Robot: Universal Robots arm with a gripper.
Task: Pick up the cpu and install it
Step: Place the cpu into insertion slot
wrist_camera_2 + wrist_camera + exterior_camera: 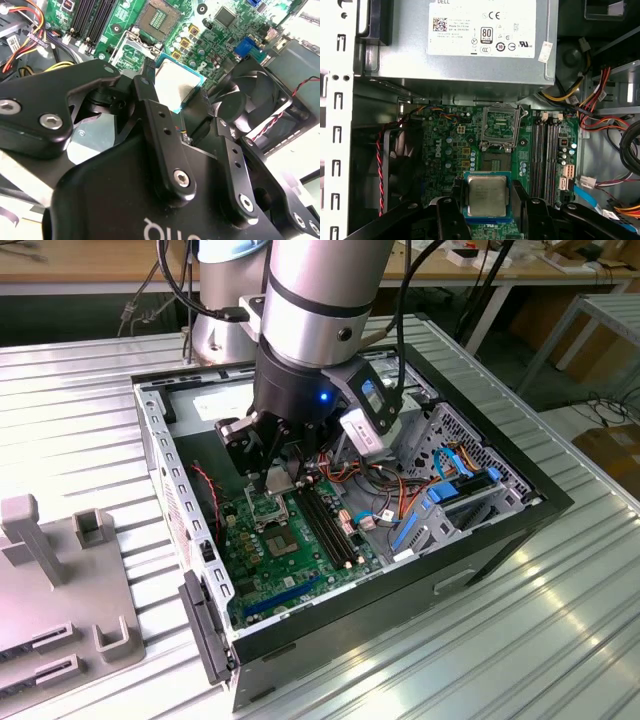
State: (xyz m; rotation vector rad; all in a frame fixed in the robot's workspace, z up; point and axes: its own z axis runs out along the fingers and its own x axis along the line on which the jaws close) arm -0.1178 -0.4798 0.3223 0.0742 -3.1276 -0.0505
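Over the open computer case (520,502) the robot arm (320,300) reaches down, and its gripper (277,476) hangs low inside, close above the green board (300,565). The case sits on a shiny metal table (560,630) with long ridges. The two black fingers (522,207) are pulled in close and squeeze the cpu (487,195) from two sides. The cpu is a small flat square with a silver-grey top and a thin blue-green edge, and you see it in both wrist views, sitting flat between the fingers. It is held up above the board, near the socket (500,125) but not in it. The socket is a square with an opened metal frame beside it, and its middle is bare. Between the cpu and the metal frame, in the first wrist view, lies the dark square socket (495,162) on the board. Beside the socket run long black memory slots (545,150). On the other side of the socket is a round black fan (402,155) with red and black wires (381,165) running by it. Past the socket sits a big grey power box (470,65) with a white label. Orange, red and yellow wires (597,97) bunch up near the slots. A small blue light (322,397) glows on the arm. On the exterior view's left, a grey plastic holder (60,580) with upright posts rests on the table, well apart from the gripper.
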